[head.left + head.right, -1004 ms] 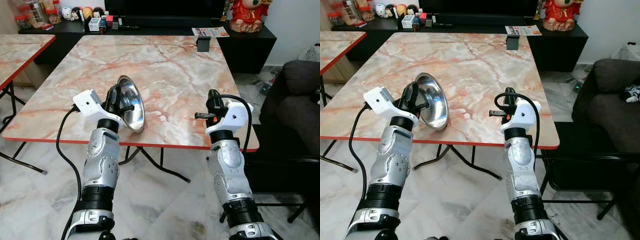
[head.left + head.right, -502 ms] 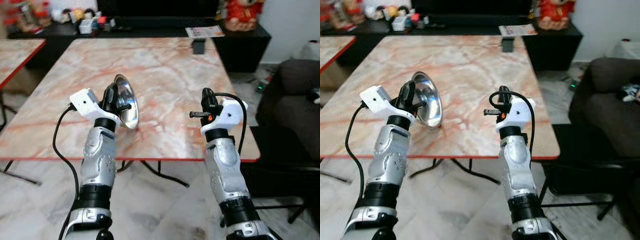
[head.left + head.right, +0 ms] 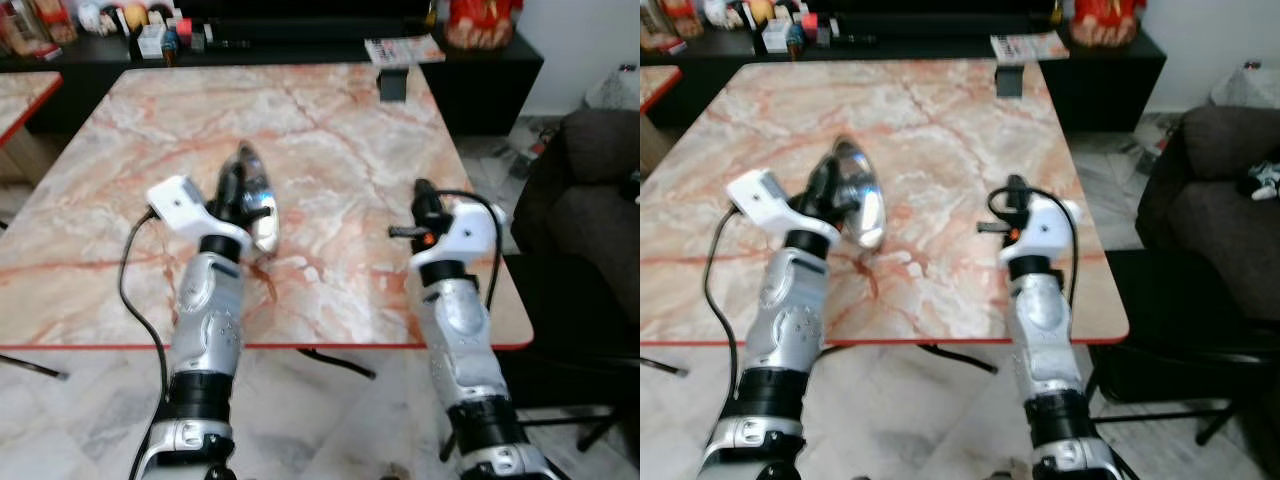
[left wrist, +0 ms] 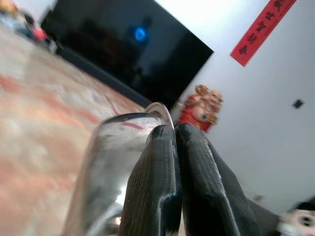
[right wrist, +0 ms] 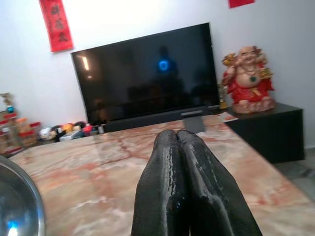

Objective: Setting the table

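Since a second ago the camera has come closer and looks more steeply down, so the table [image 3: 330,130] now reaches under both forearms; the bowl [image 3: 858,192] is still held on its side, and its place in the grip looks unchanged.

The left gripper [image 3: 240,195] holds the steel bowl by its rim, fingers pinched together on the edge; in the left wrist view the fingers [image 4: 170,182] meet with the rim caught between them. That thin-edge grip probably explains the tilt: the bowl hangs upright on its side, hollow facing the robot's right, rather than flat. It sits above the near-left part of the table, seemingly just off the surface, though whether its lower edge touches I cannot tell. To set it down, the wrist would likely have to roll the bowl level first.

The right gripper [image 3: 1002,205] hovers over the near-right part of the table, well apart from the bowl, its fingers [image 5: 184,191] pressed together on nothing. It seems held ready, out of the way.

At the table's far edge stands a small black box [image 3: 393,85].
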You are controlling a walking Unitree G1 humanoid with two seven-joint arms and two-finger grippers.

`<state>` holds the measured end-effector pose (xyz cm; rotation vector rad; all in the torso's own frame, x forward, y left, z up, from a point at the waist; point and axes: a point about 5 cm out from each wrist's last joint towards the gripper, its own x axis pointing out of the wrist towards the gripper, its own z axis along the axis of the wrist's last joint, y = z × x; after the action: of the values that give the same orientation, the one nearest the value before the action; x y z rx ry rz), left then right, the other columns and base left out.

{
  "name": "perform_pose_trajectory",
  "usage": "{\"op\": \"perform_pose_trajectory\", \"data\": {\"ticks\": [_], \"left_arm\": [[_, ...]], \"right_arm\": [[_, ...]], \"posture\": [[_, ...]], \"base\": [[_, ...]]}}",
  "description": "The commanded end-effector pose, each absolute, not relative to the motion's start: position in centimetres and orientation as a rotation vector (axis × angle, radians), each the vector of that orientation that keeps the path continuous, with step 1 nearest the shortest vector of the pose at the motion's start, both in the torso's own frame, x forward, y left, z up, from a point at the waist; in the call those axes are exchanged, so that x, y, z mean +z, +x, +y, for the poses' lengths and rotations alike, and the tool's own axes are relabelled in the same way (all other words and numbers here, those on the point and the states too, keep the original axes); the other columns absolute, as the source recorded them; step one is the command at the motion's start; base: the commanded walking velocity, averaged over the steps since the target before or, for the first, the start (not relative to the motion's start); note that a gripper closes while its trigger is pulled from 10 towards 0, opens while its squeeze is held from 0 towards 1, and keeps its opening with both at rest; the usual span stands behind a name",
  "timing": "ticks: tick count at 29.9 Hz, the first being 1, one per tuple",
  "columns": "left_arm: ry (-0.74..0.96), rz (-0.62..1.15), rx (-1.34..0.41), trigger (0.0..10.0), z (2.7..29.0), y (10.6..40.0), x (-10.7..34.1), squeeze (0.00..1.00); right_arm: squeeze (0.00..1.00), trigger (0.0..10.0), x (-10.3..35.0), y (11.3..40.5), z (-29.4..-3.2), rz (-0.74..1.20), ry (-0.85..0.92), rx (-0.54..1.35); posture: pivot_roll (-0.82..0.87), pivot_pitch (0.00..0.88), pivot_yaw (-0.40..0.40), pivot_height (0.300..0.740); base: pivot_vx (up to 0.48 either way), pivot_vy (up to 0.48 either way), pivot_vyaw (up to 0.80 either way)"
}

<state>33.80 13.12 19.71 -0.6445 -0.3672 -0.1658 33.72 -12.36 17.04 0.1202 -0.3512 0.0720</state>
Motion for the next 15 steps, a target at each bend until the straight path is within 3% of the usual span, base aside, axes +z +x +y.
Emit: {"op": "perform_pose_trajectory", "data": {"ticks": [1,5,8,15], "left_arm": [[-0.692,-0.35,-0.156,10.0,13.5,33.2,19.2,0.0],[-0.751,-0.336,-0.142,10.0,13.6,33.0,18.9,0.0],[-1.137,-0.252,0.0,10.0,14.6,32.3,16.3,0.0],[-1.322,-0.222,0.092,10.0,15.5,32.3,14.7,0.0]], "right_arm": [[0.0,10.0,17.2,33.5,-11.9,-0.357,0.126,0.085],[0.0,10.0,17.2,33.5,-11.9,-0.356,0.125,0.086],[0.0,10.0,16.9,33.3,-11.9,-0.345,0.124,0.095],[0.0,10.0,17.0,33.3,-11.9,-0.34,0.118,0.108]], "posture": [[0.0,0.125,-0.014,0.74],[0.0,0.127,-0.015,0.74],[0.0,0.137,-0.025,0.74],[0.0,0.138,-0.041,0.74]], "base": [[0.0,0.0,0.0],[0.0,0.0,0.0],[0.0,0.0,0.0],[0.0,0.0,0.0]]}}
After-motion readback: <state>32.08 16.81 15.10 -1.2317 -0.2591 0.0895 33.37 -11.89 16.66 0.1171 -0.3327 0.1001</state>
